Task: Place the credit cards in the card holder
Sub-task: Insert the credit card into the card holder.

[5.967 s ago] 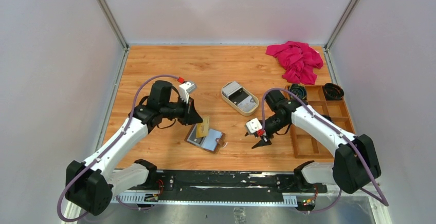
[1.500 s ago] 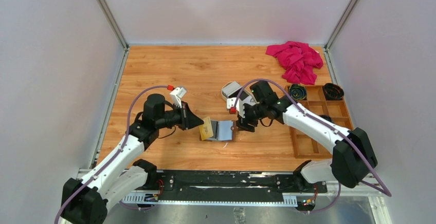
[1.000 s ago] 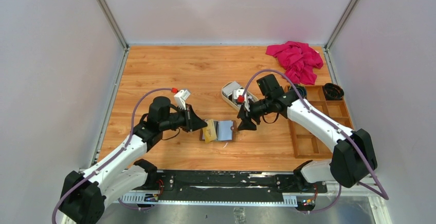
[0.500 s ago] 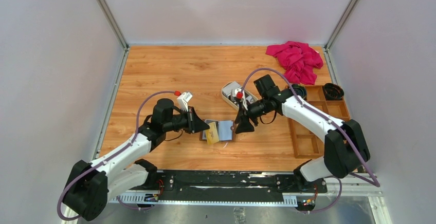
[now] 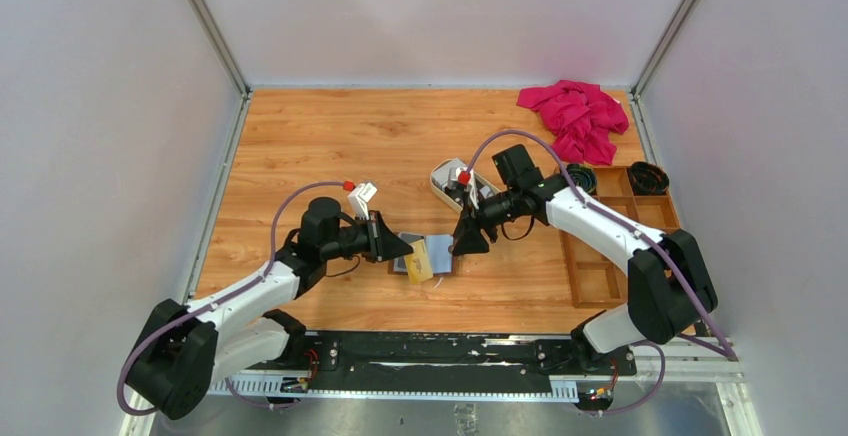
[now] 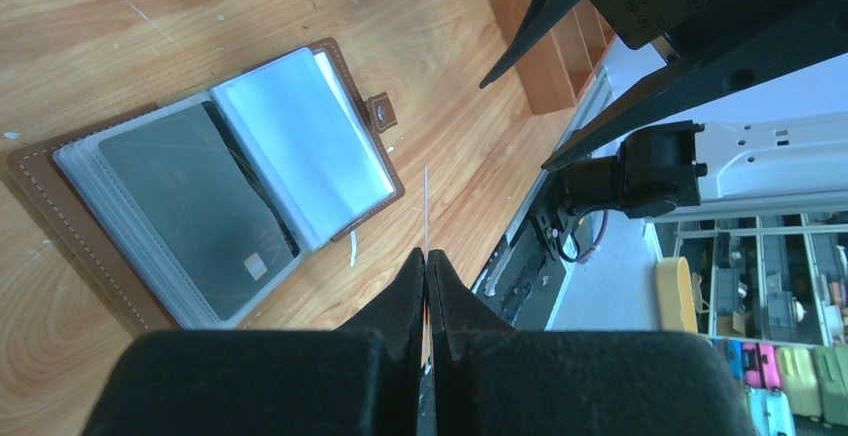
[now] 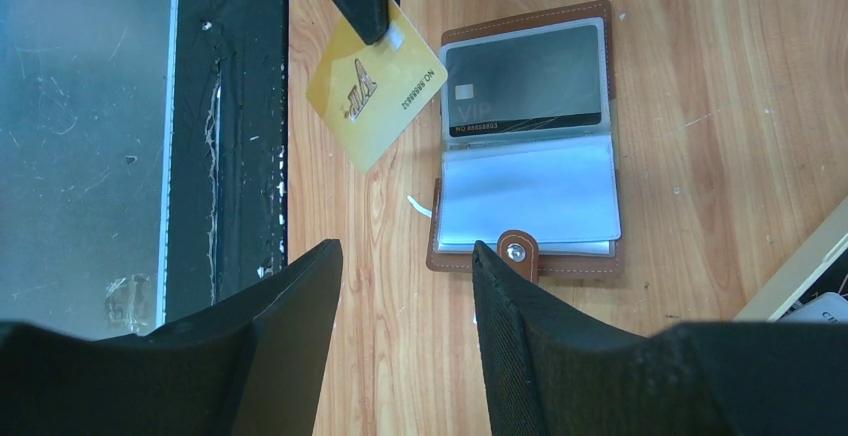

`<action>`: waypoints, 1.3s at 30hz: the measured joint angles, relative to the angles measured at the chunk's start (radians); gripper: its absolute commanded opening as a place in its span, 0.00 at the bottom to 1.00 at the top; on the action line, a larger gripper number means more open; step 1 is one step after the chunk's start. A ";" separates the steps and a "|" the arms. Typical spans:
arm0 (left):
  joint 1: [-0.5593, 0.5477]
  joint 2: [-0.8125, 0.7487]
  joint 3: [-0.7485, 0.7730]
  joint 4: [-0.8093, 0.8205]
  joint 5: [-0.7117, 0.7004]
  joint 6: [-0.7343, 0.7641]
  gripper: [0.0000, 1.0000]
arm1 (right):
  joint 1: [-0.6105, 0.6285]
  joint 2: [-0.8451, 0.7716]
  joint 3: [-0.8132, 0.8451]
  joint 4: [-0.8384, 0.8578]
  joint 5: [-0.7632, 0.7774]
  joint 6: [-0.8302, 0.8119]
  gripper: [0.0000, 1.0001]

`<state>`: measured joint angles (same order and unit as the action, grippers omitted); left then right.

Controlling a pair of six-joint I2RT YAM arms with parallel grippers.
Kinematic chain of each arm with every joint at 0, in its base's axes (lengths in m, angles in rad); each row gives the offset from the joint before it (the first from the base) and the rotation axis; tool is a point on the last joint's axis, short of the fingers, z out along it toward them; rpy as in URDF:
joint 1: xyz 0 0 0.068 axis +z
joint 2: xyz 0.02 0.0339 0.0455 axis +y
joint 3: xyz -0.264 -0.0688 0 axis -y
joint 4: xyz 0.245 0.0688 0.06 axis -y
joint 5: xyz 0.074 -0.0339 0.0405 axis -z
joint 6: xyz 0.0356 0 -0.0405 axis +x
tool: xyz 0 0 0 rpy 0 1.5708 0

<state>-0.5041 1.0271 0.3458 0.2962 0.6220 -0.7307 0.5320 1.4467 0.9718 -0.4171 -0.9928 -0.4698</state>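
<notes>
Now the left gripper (image 6: 426,256) is clenching a gold card (image 7: 375,86) beside the open wallet (image 7: 527,136), while the right gripper (image 7: 405,248) is hovering released above it. With nothing pinning it, the wallet is risking a slide if the card snags a sleeve.

Card holder (image 5: 438,253) lies between left hand (image 5: 403,247) and right hand (image 5: 464,244) (tray (image 5: 441,177) behind).

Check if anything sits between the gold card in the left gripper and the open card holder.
Nothing visible. The gold card, pinched by the left gripper, hangs by the edge of the card holder, which lies open with a dark card in its clear sleeve. The right gripper, open, hovers by the snap tab, not over the sleeve.
</notes>
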 measured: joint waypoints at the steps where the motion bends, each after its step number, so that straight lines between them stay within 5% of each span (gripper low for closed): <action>1: -0.003 0.007 -0.002 0.013 0.000 -0.006 0.00 | 0.000 0.001 0.000 0.005 0.001 0.006 0.54; 30: -0.017 0.170 -0.079 0.341 0.000 -0.140 0.00 | 0.000 0.070 -0.001 0.037 -0.010 0.071 0.53; 39: -0.017 0.242 -0.083 0.431 0.003 -0.163 0.00 | 0.006 0.121 -0.001 0.050 -0.011 0.094 0.40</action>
<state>-0.5213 1.2694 0.2630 0.7273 0.6250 -0.8932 0.5381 1.5681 0.9707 -0.3676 -1.0035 -0.3759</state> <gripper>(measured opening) 0.006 0.457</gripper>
